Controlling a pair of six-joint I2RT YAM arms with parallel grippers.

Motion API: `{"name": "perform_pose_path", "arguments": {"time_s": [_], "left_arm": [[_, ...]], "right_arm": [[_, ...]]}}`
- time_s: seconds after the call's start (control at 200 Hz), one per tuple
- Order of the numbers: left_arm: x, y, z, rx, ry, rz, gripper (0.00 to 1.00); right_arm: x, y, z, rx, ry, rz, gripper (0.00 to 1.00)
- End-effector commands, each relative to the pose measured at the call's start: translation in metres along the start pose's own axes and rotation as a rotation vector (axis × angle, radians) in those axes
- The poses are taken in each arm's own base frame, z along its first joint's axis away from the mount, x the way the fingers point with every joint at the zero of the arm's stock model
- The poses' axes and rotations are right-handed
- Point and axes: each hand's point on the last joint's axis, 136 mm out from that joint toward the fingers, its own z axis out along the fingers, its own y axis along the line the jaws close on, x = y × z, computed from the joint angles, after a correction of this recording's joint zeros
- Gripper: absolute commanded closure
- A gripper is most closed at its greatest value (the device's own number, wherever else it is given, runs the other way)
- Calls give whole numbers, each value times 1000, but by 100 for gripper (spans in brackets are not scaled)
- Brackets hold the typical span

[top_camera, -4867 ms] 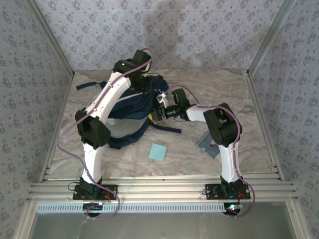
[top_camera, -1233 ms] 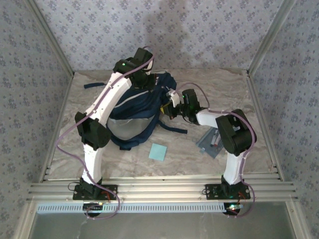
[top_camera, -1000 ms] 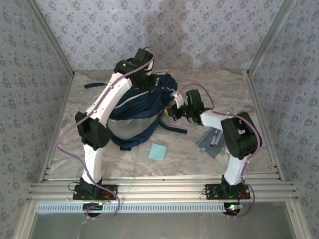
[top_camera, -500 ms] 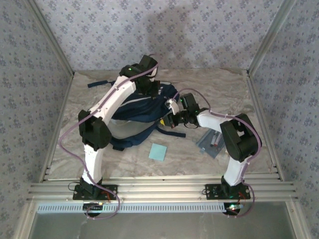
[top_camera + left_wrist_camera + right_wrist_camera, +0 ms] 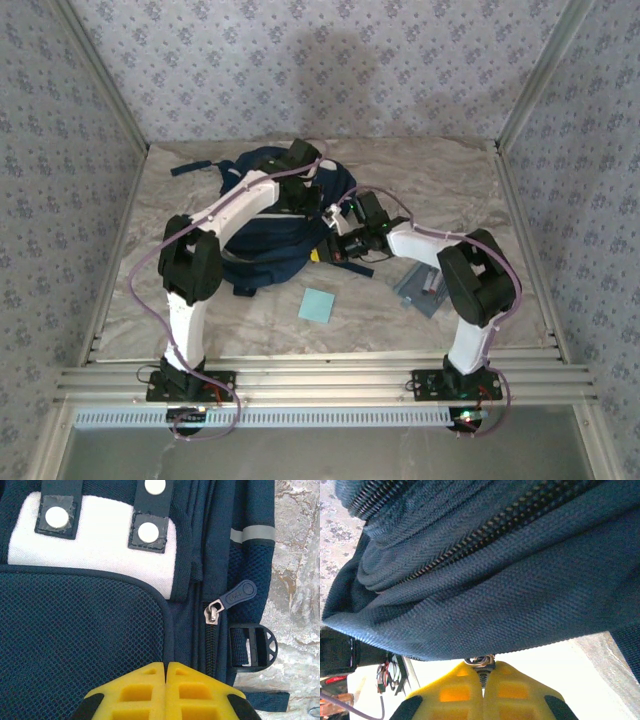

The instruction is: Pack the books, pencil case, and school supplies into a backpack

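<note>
Backpack (image 5: 275, 240) flatter, shifted back | left end effector (image 5: 166, 666) together | right end effector (image 5: 483, 669) clamped on zipper pull (image 5: 480, 660)

On my screen the tabletop (image 5: 450, 180) is a pale, marbled beige surface. Walls (image 5: 330, 70) papered in a small blue-grey floral print close it in on three sides, and bare metal posts (image 5: 529, 85) slant up from the back corners. Along the near edge run ribbed aluminium rails (image 5: 320, 375), with a white slotted strip (image 5: 330, 416) just in front of them.
</note>
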Motion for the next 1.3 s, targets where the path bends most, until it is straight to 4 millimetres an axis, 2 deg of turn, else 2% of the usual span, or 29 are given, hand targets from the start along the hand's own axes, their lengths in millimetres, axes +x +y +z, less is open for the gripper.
{"name": "perform_pose_path", "arguments": {"time_s": [0.0,0.06,0.14,0.205,0.37,0.38,0.405,0.57,0.72,0.854,0.909,1.029,1.134,1.294], "left_arm": [[-44,-16,-26,75,-162,-37,100],[-46,-18,-35,78,-168,-30,98],[-46,-17,-48,75,-167,-24,76],[-43,-17,-57,77,-156,-15,67],[-21,-17,-63,83,-101,9,55],[-19,-17,-63,81,-97,12,51],[-15,-17,-61,77,-88,20,49],[8,-26,-40,84,-26,89,48],[18,-32,-10,53,18,134,47],[26,-24,20,-32,57,147,50],[32,-18,33,-65,80,145,54],[47,-2,65,-129,148,115,77],[52,4,82,-152,173,87,100],[44,-4,87,-121,136,54,100]], "right_arm": [[-3,10,-4,-2,-7,-2,100],[-5,-5,-10,42,-18,30,100],[-11,-22,-21,82,-42,59,100],[-14,-32,-31,112,-57,68,100],[-25,-43,-46,149,-84,55,100],[-25,-44,-46,152,-81,55,100],[-26,-45,-48,161,-78,50,100],[-24,-54,-48,177,-54,52,100],[-25,-54,-46,168,-60,53,100],[-25,-52,-47,165,-59,47,100],[-23,-52,-48,170,-56,45,100],[-15,-50,-50,172,-44,50,100],[-8,-47,-50,178,-34,51,100],[2,-43,-48,185,-28,67,100]]}}
